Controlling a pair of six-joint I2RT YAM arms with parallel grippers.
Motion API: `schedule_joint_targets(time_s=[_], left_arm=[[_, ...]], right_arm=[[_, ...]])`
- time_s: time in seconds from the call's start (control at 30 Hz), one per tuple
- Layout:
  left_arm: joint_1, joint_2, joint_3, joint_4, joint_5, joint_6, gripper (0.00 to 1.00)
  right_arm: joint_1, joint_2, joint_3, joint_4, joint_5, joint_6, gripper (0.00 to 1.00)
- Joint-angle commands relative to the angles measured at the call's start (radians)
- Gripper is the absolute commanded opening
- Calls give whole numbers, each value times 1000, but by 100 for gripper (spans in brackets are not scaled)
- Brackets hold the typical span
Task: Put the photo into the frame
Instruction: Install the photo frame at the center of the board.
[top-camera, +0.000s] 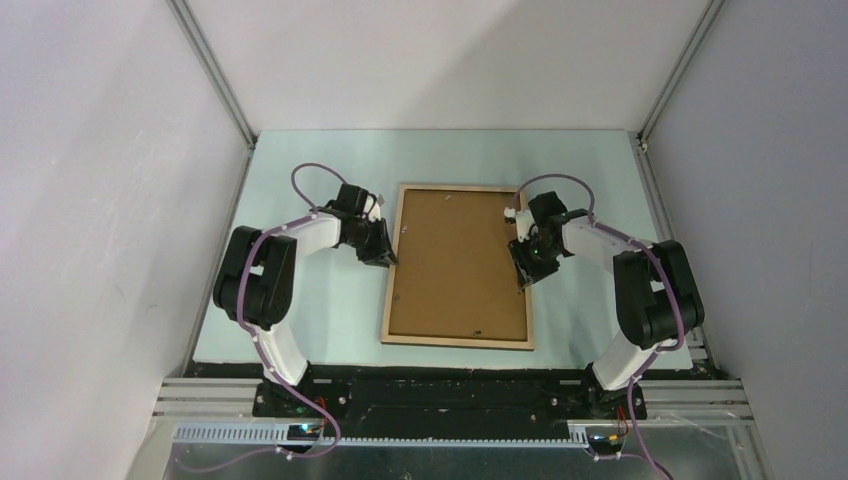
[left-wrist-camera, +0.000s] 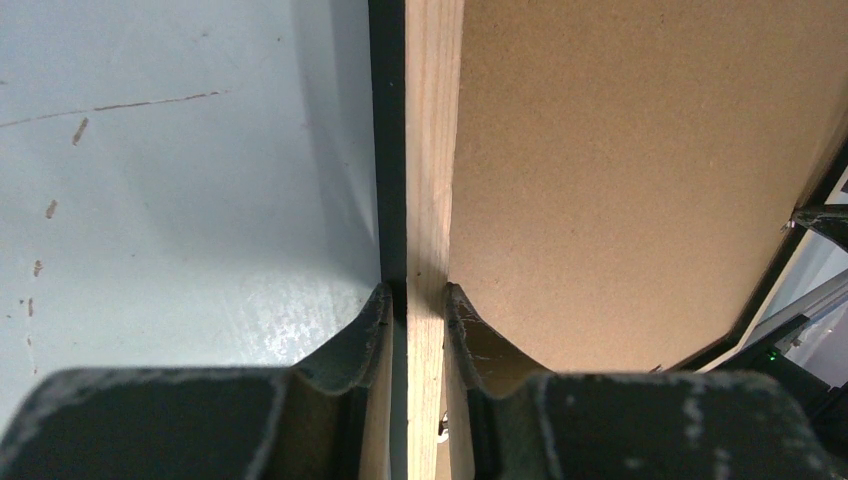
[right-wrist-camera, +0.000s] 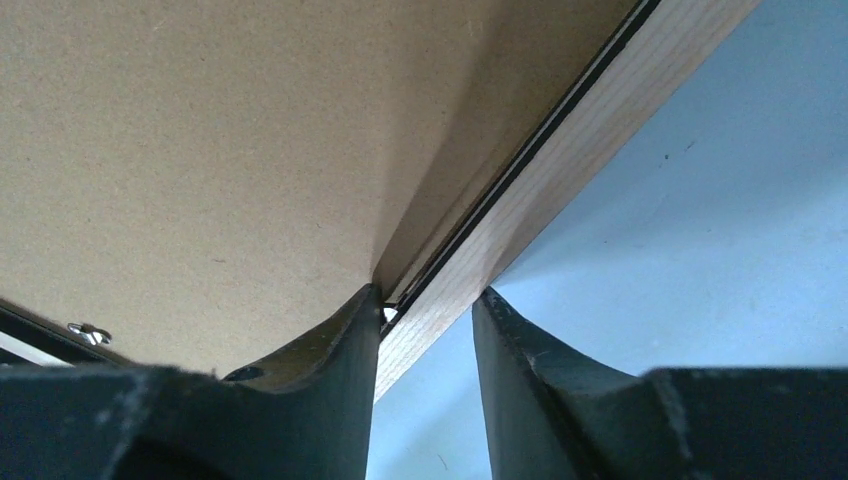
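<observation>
left fingers (left-wrist-camera: 362, 345) pinch the frame (left-wrist-camera: 431, 150), right fingers (right-wrist-camera: 335, 375) straddle it.

The left arm (top-camera: 258, 285), lower left, and right arm (top-camera: 655, 290), lower right, have white links, black joints and purple cables (top-camera: 294, 180). The left gripper (left-wrist-camera: 416, 292) has scuffed dark-grey fingers (left-wrist-camera: 362, 345).

My table (top-camera: 300, 330) is a pale blue-green sheet. The frame (top-camera: 457, 344) lies on it at the middle, light-wood back up, with its long sides running from 12 to 6 o'clock. A plain brown backing panel (top-camera: 458, 262) sits inside the wooden rim. The table's surface shows all around the frame. Close up at 9 o'clock, beside the frame's edge, I see a long thin scratch (left-wrist-camera: 120, 104) and a few small brown scuffs.
</observation>
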Motion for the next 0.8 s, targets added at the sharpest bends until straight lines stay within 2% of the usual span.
schedule_joint_targets(time_s=[0.0,0.77], left_arm=[[12,-52,11,50,33,5,0],[25,-44,14,49,47,3,0]], right_arm=[[-12,-25,-6,18,-49,-13,41],[-21,-10,-5,-16,-72,-79,47]])
